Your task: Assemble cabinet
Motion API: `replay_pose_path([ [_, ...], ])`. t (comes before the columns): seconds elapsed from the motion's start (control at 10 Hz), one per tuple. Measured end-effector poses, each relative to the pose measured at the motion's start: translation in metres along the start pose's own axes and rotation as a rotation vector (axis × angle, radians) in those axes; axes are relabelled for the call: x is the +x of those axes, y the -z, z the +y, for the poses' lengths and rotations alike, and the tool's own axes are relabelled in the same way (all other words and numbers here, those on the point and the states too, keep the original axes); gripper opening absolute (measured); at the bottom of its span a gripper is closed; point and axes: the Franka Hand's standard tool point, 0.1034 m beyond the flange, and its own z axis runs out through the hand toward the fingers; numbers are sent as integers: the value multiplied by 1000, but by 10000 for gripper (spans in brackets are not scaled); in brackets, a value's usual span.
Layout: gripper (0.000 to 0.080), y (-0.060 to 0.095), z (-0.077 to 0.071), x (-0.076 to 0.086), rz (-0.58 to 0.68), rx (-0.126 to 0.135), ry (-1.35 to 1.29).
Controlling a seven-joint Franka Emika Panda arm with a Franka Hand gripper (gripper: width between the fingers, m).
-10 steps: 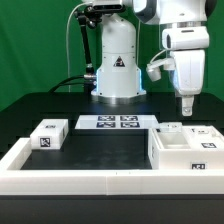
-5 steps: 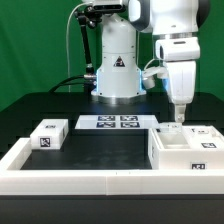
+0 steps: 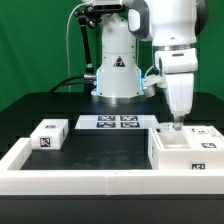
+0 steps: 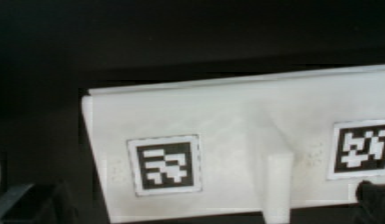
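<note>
At the exterior view's right, the hand (image 3: 176,123), spread unclear, hangs over the white, tagged cabinet (image 3: 176,160).

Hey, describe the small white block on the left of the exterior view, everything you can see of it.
The small white block is a low box-shaped piece, seemingly matte white plastic, with one black-and-white square tag on top and another on its front face. It lies flat on the black table beside the white rail; whether they touch is unclear. The gripper is far from it.
</note>
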Motion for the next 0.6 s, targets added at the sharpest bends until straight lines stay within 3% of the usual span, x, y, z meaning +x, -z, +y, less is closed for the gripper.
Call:
replay_pose_path([
  [0.6,796,-13,-9,1,5,27,-11],
])
